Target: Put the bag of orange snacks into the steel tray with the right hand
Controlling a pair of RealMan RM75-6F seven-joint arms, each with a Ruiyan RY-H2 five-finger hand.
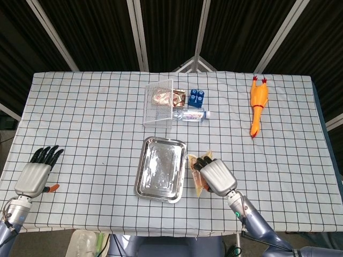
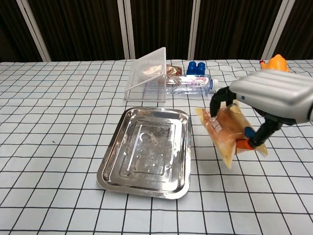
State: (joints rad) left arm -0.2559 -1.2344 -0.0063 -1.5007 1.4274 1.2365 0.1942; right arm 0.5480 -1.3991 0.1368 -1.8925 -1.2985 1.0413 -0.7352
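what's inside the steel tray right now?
Nothing solid: the steel tray shows only its bare, smeared metal floor. The bag of orange snacks is gripped by the right hand just to the tray's right, outside its rim. No part of the tray's floor is covered in either view.

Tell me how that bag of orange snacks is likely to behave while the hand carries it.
The bag of orange snacks is probably soft and floppy: it hangs tilted from the right hand, one corner drooping. It looks glossy, so it might slip. It seems light, held by only a few fingers.
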